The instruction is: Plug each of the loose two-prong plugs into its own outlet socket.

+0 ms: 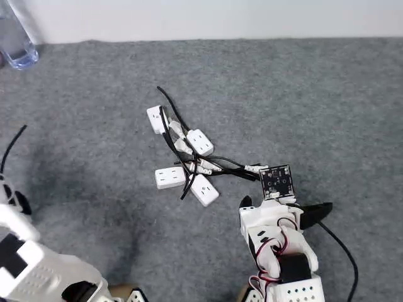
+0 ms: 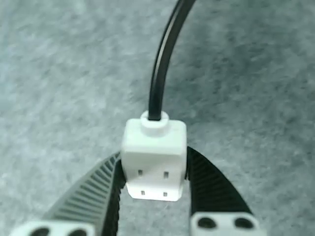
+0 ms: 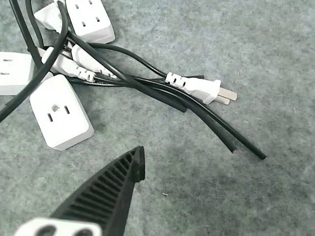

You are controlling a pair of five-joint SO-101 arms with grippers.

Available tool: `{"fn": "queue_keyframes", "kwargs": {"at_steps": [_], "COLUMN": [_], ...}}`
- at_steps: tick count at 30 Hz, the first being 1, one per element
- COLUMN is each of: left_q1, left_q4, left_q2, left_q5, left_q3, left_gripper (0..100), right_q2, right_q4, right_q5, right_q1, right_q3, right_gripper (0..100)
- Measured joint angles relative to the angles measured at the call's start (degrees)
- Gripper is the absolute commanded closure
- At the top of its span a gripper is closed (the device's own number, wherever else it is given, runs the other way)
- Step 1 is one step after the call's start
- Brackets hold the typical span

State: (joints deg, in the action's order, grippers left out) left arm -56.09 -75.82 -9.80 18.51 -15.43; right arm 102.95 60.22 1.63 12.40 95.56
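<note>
My left gripper [image 2: 154,164] is shut on a white outlet socket [image 2: 155,147], with one ribbed finger on each side; its black cord [image 2: 165,54] runs away over the grey carpet. In the high view, several white sockets [image 1: 170,177] and black cords lie tangled mid-table. A loose white two-prong plug [image 3: 197,88] lies at the edge of the tangle, prongs pointing away from it, also seen as the plug [image 1: 255,168]. My right gripper [image 1: 286,202] stands open just short of that plug. One of its black fingers [image 3: 113,189] sits near a socket [image 3: 61,113].
The grey carpet [image 1: 327,100] covers the table. A clear plastic bottle [image 1: 16,44] stands at the far left corner by the white wall. The left arm [image 1: 38,264] sits at the near left edge, with a black cord [image 1: 12,148] beside it.
</note>
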Motion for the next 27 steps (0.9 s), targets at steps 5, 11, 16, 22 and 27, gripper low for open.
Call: {"fn": "queue_keyframes", "kwargs": {"at_steps": [5, 11, 16, 22, 27], "left_q1": [4.0, 7.2, 7.6, 13.2, 29.0], "left_q4": [1.1, 1.2, 3.4, -1.5, -9.6], "left_q2": [0.0, 0.3, 0.4, 6.8, 12.5], "left_q5": [0.4, 0.5, 0.5, 0.6, 0.7], "left_q3": [-2.2, -2.2, -2.2, 6.4, 10.3], "left_gripper": [73, 44, 43, 43, 43], "right_q2": [0.0, 0.0, 0.0, 0.0, 0.0], "right_q4": [0.0, 0.0, 0.0, 0.0, 0.0], "right_q5": [-1.3, -2.6, -2.6, -2.6, -2.6], "right_q1": [0.0, 0.0, 0.0, 0.0, 0.0], "right_q3": [0.0, 0.0, 0.0, 0.0, 0.0], "right_gripper": [29.6, 29.6, 29.6, 29.6, 29.6]}}
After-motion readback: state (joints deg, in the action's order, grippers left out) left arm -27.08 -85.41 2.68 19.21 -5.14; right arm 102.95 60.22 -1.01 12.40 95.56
